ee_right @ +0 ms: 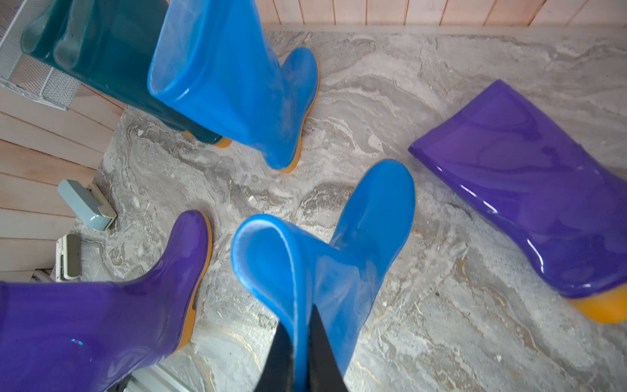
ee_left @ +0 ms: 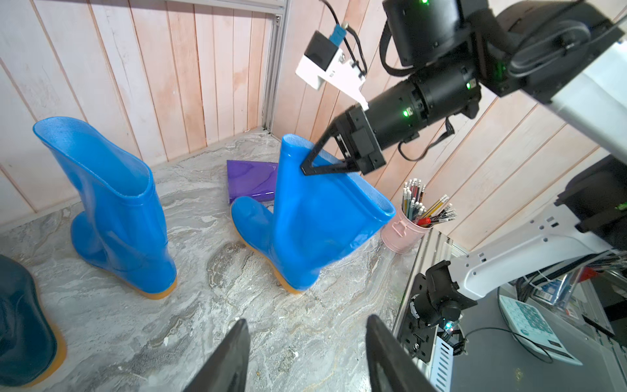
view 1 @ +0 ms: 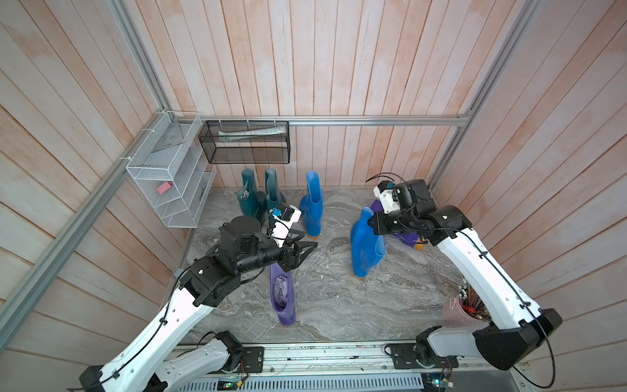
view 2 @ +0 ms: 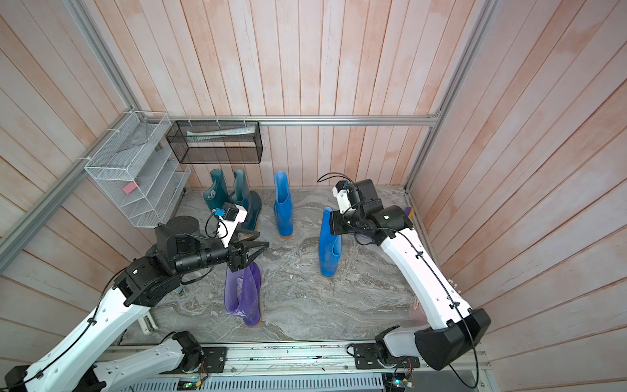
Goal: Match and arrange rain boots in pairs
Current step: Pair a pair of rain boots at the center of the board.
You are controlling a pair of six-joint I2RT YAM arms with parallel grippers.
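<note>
A: Call the arms' bases 6 o'clock and the back wall 12. What's nearest?

B: The lavender boot [view 1: 282,298], upright at about 7 o'clock on the marble floor [view 1: 339,305], with crumpled paper down its shaft. The left gripper [view 1: 303,251] hangs just above its rim, jaws about half apart and holding nothing. At 4 o'clock is the pink pencil cup [view 1: 456,314], which is no part of the job.

A: And the other arm?

B: The right gripper [ee_left: 307,164] is pinched tight on the top rim of 1 blue boot [view 1: 364,244] at about 2 o'clock, with 1 finger inside the shaft and 1 outside. The boot leans. The left wrist view shows its heel edge at the floor and its toe seemingly raised. I can't tell whether it is fully clear.

A: How will it handle?

B: Softly, I'd judge. The right wrist view shows the mouth squeezed into a teardrop, so the shaft gives under the pinch. Glossy rubber may slip, and the sole end will likely swing below a rim grip. The rim looks like the sensible hold, being thin enough for the jaws.

A: Farther back?

B: Past it, toward the right wall, the purple boot [ee_right: 526,190] lies on its side. At 12 o'clock the other blue boot [view 1: 312,207] stands upright, probably where its partner belongs. At 11 o'clock the 2 teal boots [view 1: 249,195] stand side by side near the wall, already a pair by my reading.
</note>
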